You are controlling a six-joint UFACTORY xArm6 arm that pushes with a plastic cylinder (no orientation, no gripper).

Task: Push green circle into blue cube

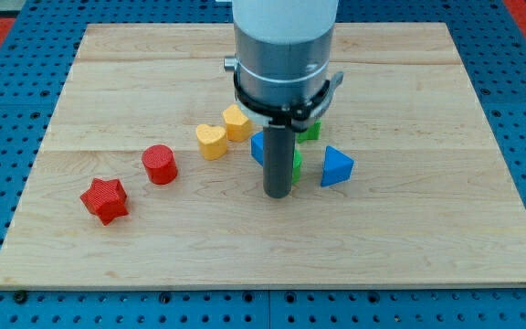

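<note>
The red star (pixel 105 199) lies nearest the view's bottom, at the view's left on the wooden board (pixel 409 247). Up and to the right of it sits the red cylinder (pixel 160 164), then the yellow heart (pixel 211 141) and, just beside that, a second yellow block (pixel 236 122) whose shape is hard to make out.

The arm ends in a bare dark rod, so there is nothing to open or close. The tip (pixel 278 195) rests on the board at the middle. The rod stands in front of two blocks: the blue cube (pixel 257 147) peeks out on its left edge, and a sliver of the green circle (pixel 297 166) shows on its right edge, so both lie just behind the rod, close to each other; whether they touch cannot be told. The blue triangle (pixel 336 166) lies near the circle, to the view's right. Another green block (pixel 310 131) is partly hidden under the arm's body, its shape unclear.
</note>
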